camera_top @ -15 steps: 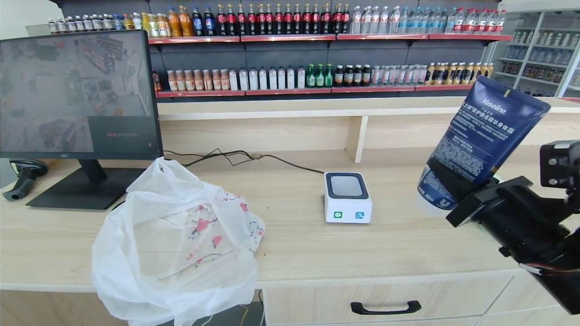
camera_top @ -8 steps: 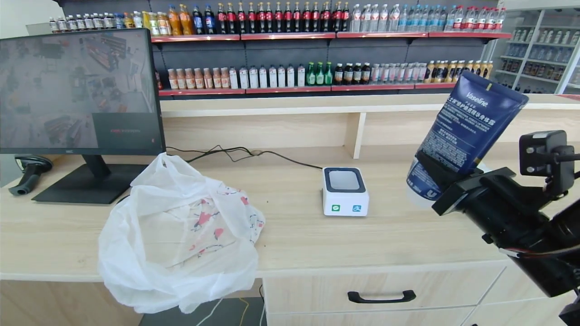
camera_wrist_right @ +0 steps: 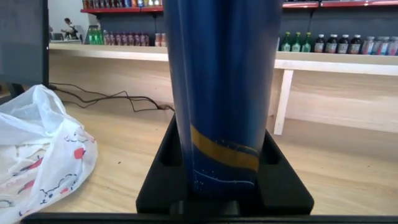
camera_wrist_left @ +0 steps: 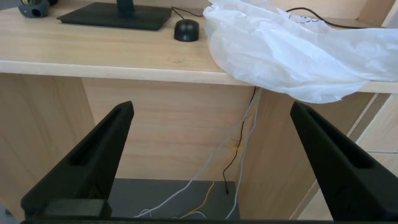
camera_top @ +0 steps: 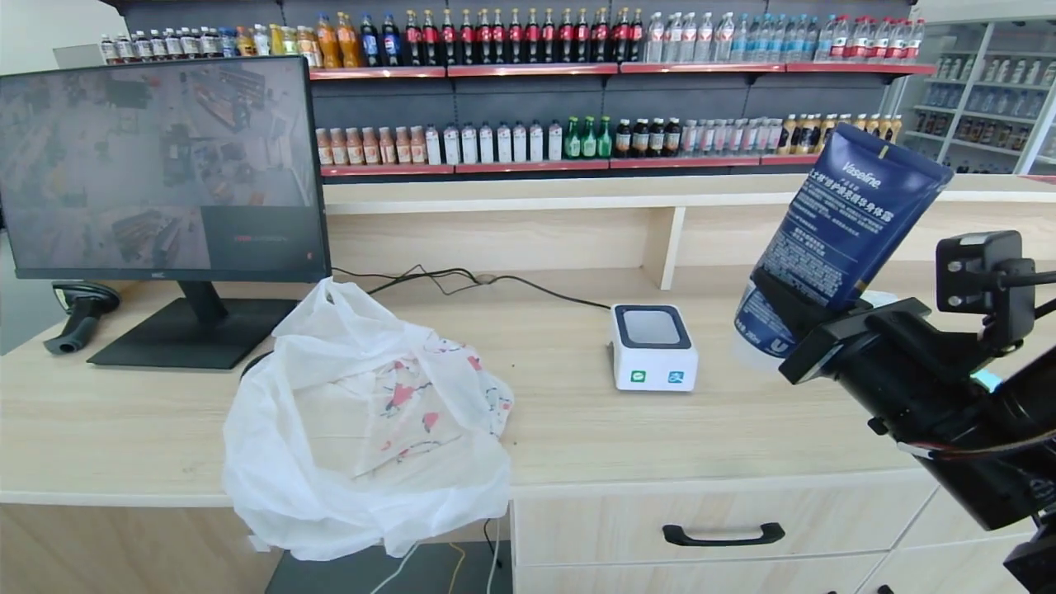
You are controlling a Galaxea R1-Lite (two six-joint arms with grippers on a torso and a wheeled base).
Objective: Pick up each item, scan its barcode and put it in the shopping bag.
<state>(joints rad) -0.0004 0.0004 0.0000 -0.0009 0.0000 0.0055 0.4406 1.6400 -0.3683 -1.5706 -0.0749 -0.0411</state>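
A blue lotion tube (camera_top: 833,235) stands tilted above the counter's right end, with my right gripper (camera_top: 813,318) shut on its lower part. In the right wrist view the tube (camera_wrist_right: 224,81) rises between the gripper's (camera_wrist_right: 224,180) black fingers. The white barcode scanner (camera_top: 653,357) sits on the counter to the tube's left, window facing up. A white shopping bag (camera_top: 367,429) lies crumpled at the counter's front left, hanging over the edge. My left gripper (camera_wrist_left: 211,168) is open in front of the counter, at about counter-top height, holding nothing.
A monitor (camera_top: 161,165) on a black stand occupies the back left, with a hand-held scanner (camera_top: 78,313) beside it. Cables (camera_top: 462,285) run along the counter's back. A raised wooden ledge (camera_top: 660,194) borders the rear. A drawer handle (camera_top: 722,535) is below the front edge.
The head camera has shifted, sliding the whole scene rightward. Relative to the barcode scanner, my right gripper with the tube has come closer, moving left.
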